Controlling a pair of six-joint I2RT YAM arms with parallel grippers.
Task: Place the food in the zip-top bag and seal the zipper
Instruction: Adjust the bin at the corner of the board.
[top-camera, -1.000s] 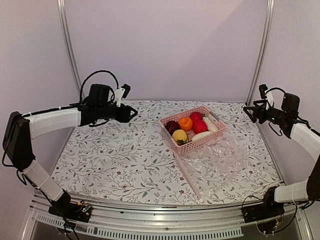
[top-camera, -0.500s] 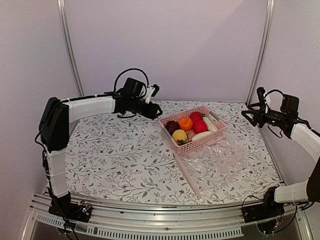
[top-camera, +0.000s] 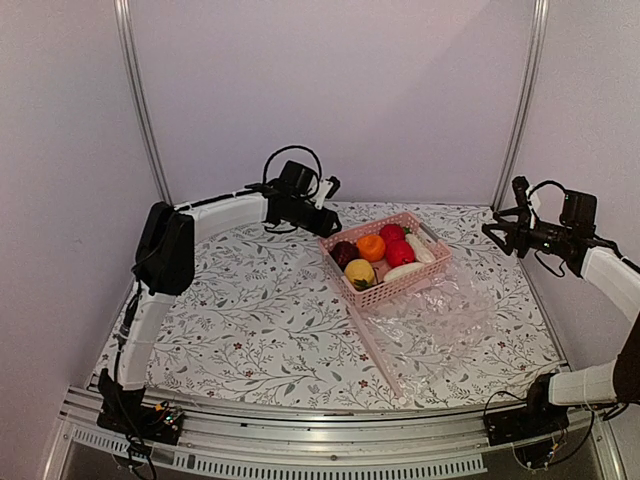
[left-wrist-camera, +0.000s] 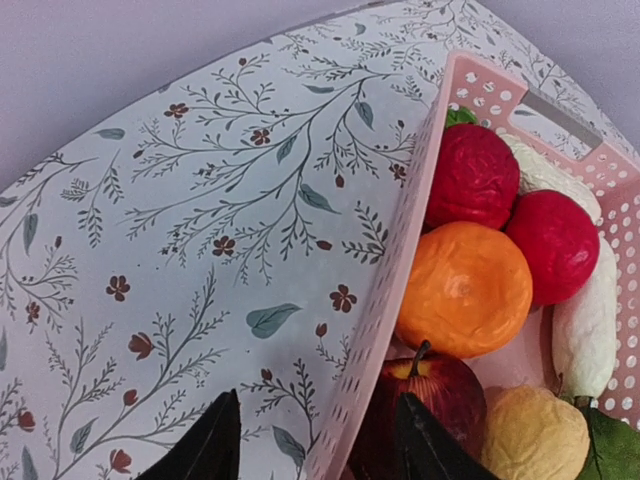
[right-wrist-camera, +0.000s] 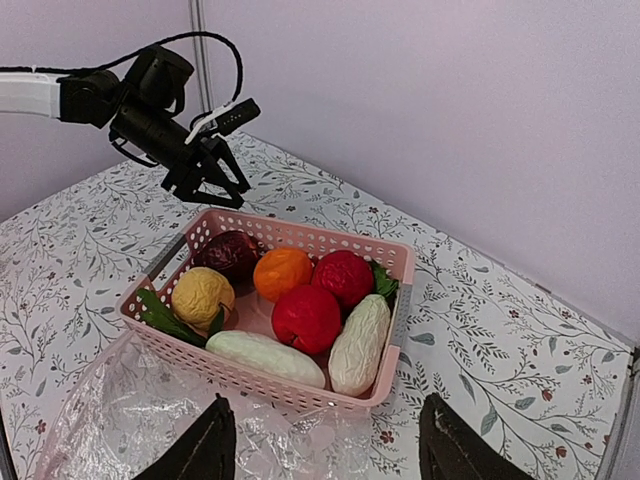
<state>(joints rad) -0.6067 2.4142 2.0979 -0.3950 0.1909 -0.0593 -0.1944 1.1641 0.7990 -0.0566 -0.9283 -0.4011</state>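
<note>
The zip-top bag (top-camera: 435, 322) lies flat on the counter (top-camera: 230, 320). Its zipper (top-camera: 375, 350) runs along the left edge, so the mouth can be reached for loading. All the food (top-camera: 372, 247) sits in the pink basket (top-camera: 388, 291) just behind the bag. The left claw (top-camera: 323, 205) is released and poised over the basket's far-left wall, probably for a first pick. The right claw (top-camera: 497, 228) is also released and waits well apart.

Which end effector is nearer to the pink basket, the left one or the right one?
Left. The left end effector hovers open at the far left corner of the basket. The right end effector is well off to the basket's right, clearly apart from it.
</note>
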